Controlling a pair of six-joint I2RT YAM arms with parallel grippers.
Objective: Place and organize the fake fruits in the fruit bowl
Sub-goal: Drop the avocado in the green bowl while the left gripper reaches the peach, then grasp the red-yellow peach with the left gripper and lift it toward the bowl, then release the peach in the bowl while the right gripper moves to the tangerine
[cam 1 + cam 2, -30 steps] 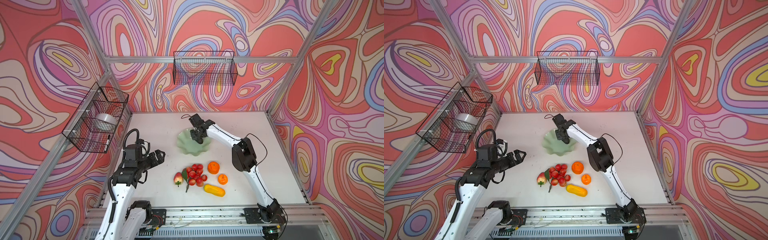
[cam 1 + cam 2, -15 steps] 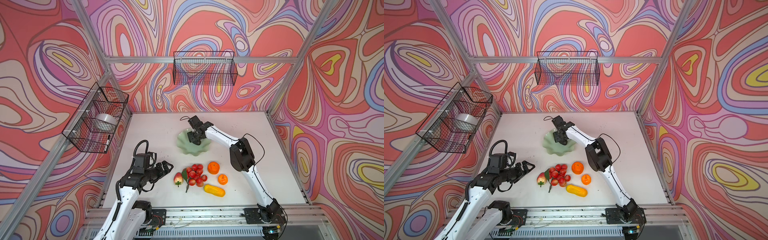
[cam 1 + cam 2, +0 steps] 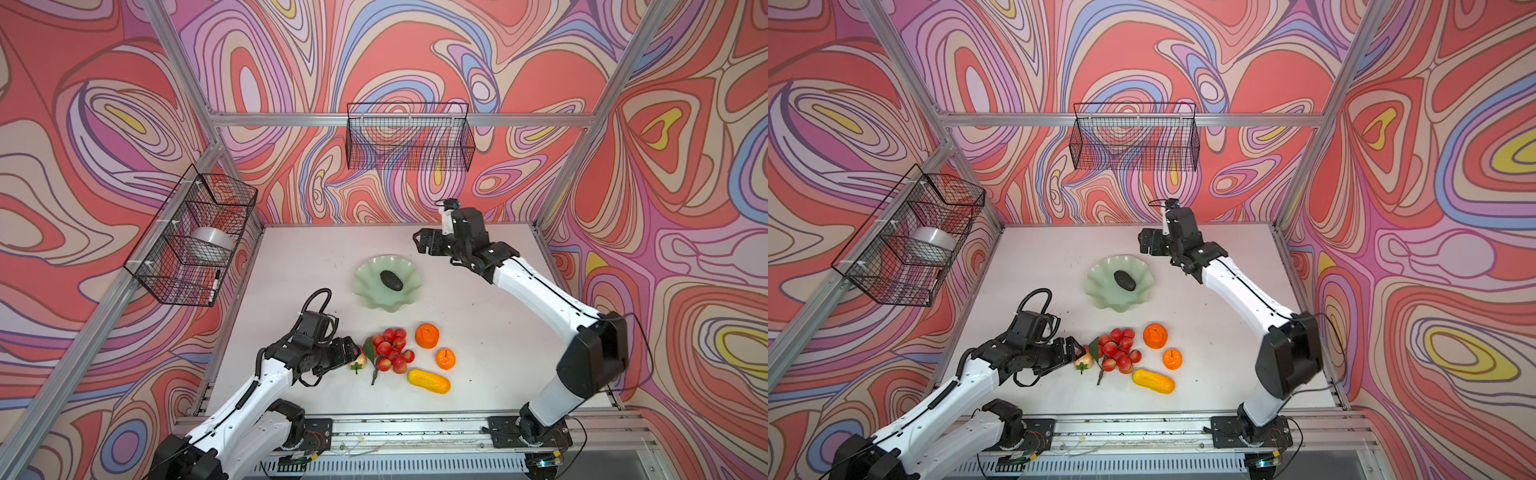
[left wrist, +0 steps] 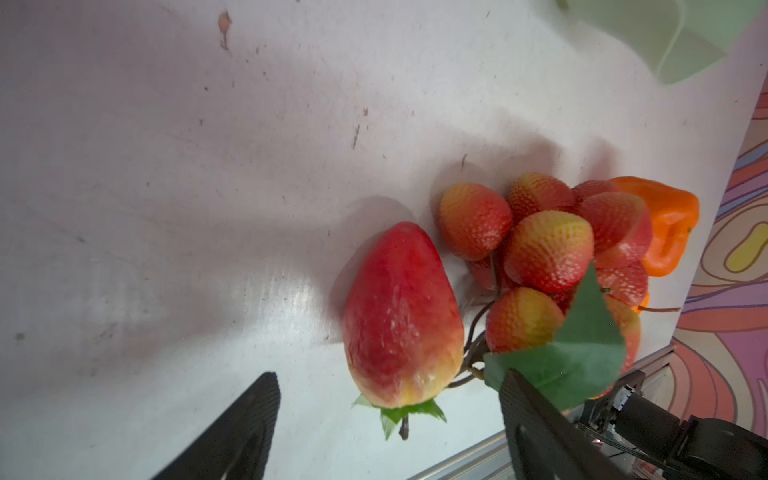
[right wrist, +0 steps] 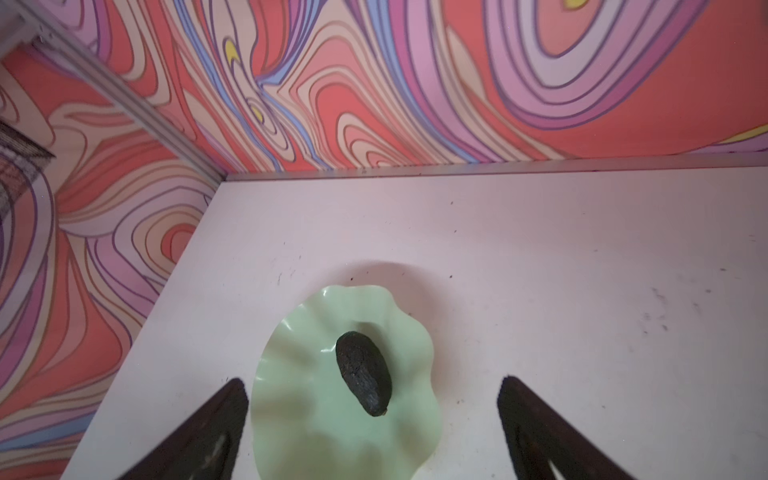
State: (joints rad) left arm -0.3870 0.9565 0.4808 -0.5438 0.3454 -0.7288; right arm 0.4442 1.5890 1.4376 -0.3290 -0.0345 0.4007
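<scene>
Avocado (image 3: 391,280) just released, lying in bowl (image 3: 363,286) below the empty, wide-spread right pincer (image 3: 423,244), now withdrawn. Left pincer (image 4: 389,376), spread, has advanced astride pear (image 4: 401,316), likely the next fruit.

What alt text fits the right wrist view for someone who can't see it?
A dark avocado lies in the pale green scalloped fruit bowl on a white table, framed by the open, empty right claw. A swirling pink, red and purple wall rises behind the table.
</scene>
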